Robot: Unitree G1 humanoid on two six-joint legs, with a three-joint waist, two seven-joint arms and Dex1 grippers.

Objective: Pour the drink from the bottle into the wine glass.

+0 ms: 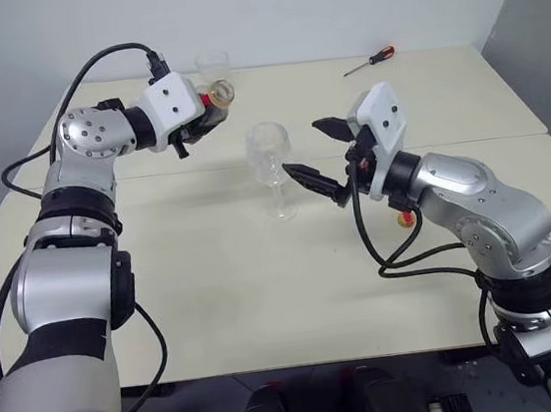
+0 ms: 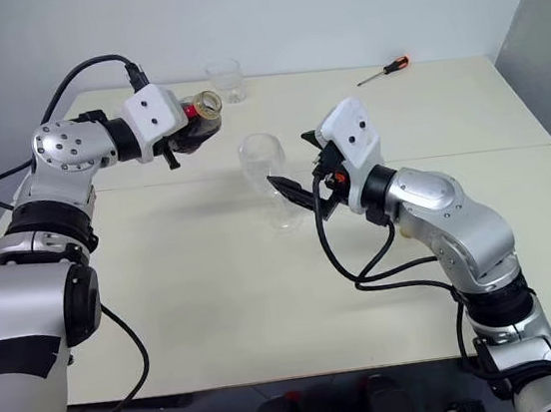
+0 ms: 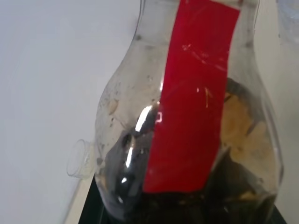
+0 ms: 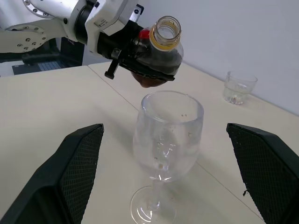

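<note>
Left of the wine glass (image 4: 167, 140), our left gripper (image 1: 206, 117) pinches the uncapped bottle (image 4: 159, 53) tilted for pouring; right gripper (image 4: 173, 172) fingers spread, short of the glass.

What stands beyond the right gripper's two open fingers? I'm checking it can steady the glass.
The wine glass, upright on the table; the right wrist view shows the right gripper open short of it, untouching.
</note>
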